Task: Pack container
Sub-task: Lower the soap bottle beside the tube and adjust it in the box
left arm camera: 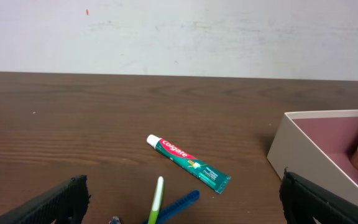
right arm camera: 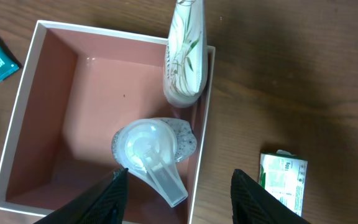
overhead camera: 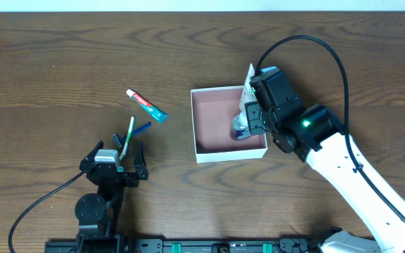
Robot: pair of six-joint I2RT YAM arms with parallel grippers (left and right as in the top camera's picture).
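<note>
My right pincer: fingers apart, gripping nothing, hanging over container. Clear-capped bottle on pinkish floor just ahead of fingertips, by right wall. Leaf-print tube tilted against same wall. Small green-white box outside on table.

Left pincer: wide open, empty, well above table. Green-white toothbrush and blue razor just ahead, toothpaste tube beyond.

Table dark brown, strong grain (matte, no glare). Container right of centre. Pale wall behind far edge, faintly smudged.
</note>
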